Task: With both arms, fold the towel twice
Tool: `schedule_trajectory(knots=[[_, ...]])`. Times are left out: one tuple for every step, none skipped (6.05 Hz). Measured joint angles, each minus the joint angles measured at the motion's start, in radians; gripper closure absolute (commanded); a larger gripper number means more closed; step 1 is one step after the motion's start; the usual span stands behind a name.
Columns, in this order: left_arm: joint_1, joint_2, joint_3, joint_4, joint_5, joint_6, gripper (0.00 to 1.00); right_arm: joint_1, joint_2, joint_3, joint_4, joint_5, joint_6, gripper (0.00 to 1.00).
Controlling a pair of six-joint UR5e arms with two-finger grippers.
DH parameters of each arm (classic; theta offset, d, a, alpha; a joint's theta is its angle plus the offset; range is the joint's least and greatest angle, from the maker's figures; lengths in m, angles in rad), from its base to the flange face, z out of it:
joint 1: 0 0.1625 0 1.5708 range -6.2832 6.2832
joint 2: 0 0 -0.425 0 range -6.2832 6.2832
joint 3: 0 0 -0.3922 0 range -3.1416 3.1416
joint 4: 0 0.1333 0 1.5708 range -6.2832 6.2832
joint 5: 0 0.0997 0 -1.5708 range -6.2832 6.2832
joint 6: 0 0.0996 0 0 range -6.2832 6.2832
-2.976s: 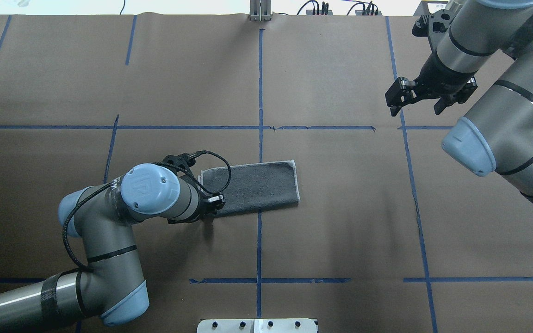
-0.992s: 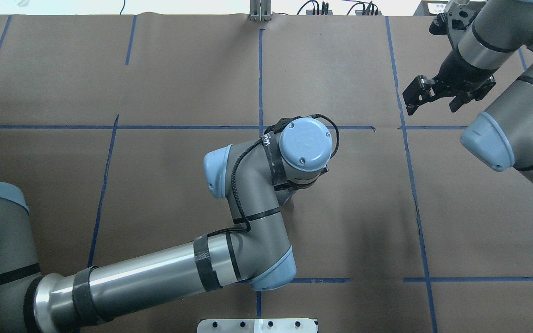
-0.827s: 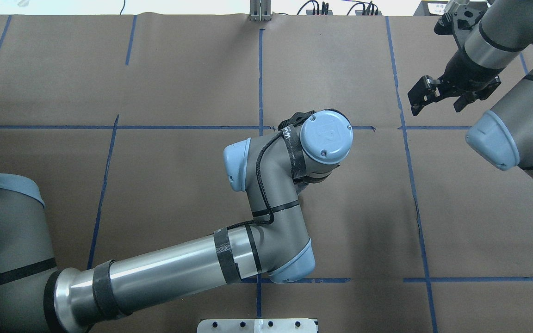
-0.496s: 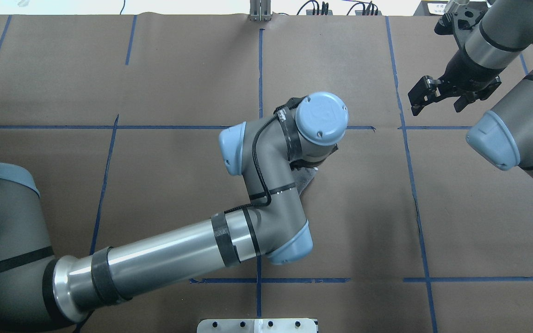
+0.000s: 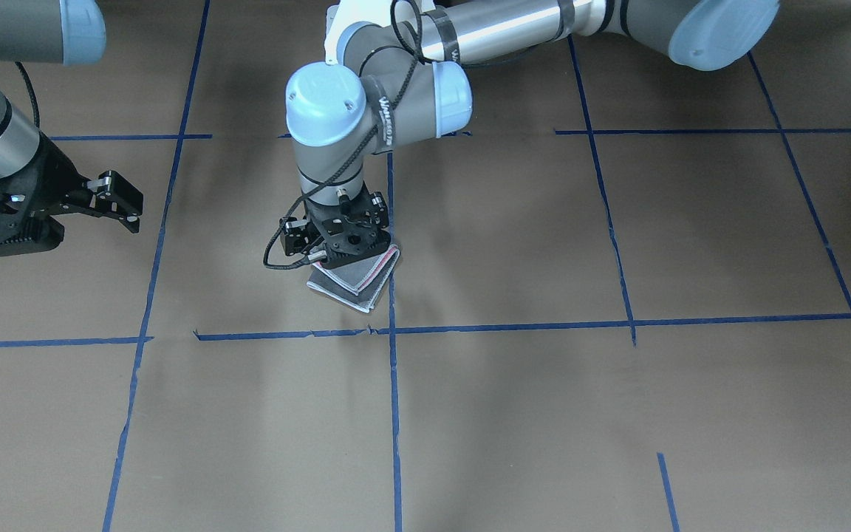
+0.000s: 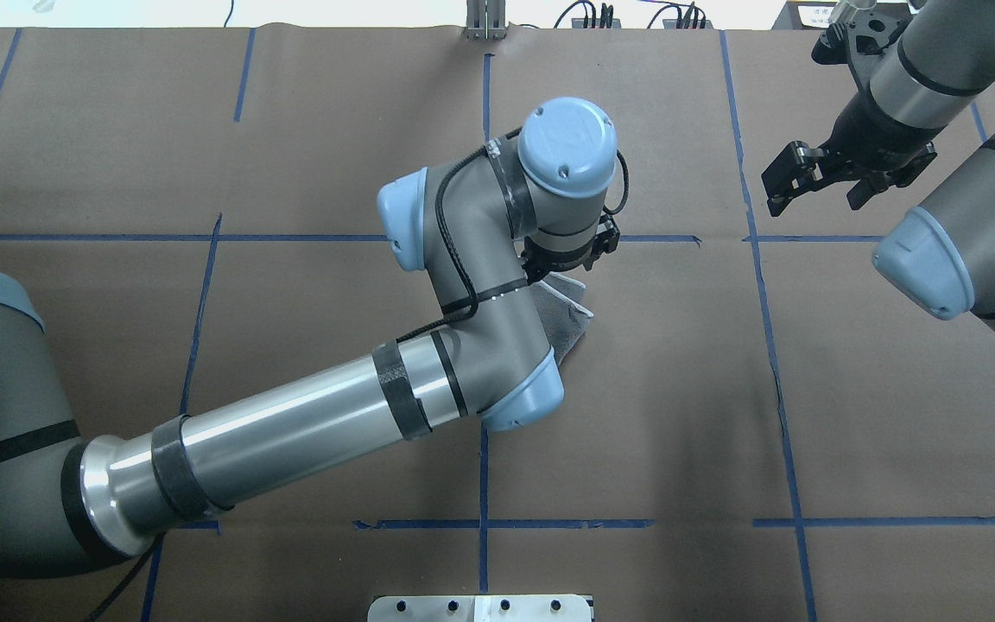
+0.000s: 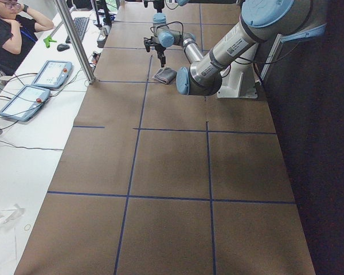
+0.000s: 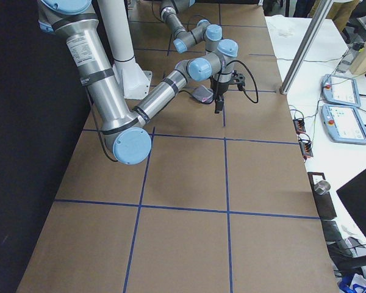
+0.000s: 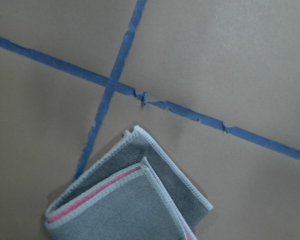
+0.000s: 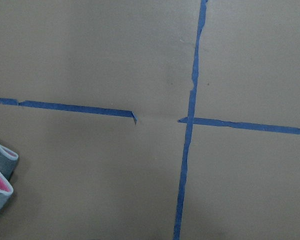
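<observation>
The towel (image 5: pixel 357 279) lies folded into a small square near the middle of the table, grey face out, with pink showing between its pale edges. It also shows in the overhead view (image 6: pixel 570 313) and the left wrist view (image 9: pixel 135 200). My left gripper (image 5: pixel 344 250) hangs well above the towel's far edge and looks open, holding nothing; in the overhead view (image 6: pixel 568 257) the wrist mostly hides it. My right gripper (image 6: pixel 819 192) is open and empty at the far right of the table, well away from the towel. It also shows in the front view (image 5: pixel 56 220).
Brown paper with a grid of blue tape lines (image 6: pixel 485 155) covers the table. A metal bracket (image 6: pixel 480 607) sits at the near edge and a post (image 6: pixel 484 22) at the far edge. An operator (image 7: pixel 8 28) and tablets (image 7: pixel 51 73) are beside the table.
My left arm swept from the towel's left end over to its right end, doubling the long strip into a small square, then drew up and away. My right arm pulled back slightly.
</observation>
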Motion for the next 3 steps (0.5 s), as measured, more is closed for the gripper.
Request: schedule_trajectory(knots=[[-0.038, 0.056, -0.066, 0.047, -0.040, 0.135, 0.00, 0.038, -0.034, 0.010, -0.003, 0.012, -0.078, 0.00], [-0.078, 0.164, -0.181, 0.082, -0.056, 0.282, 0.00, 0.100, -0.091, 0.017, -0.005, 0.030, -0.201, 0.00], [-0.131, 0.285, -0.302, 0.118, -0.076, 0.438, 0.00, 0.175, -0.156, 0.019, -0.006, 0.043, -0.354, 0.00]])
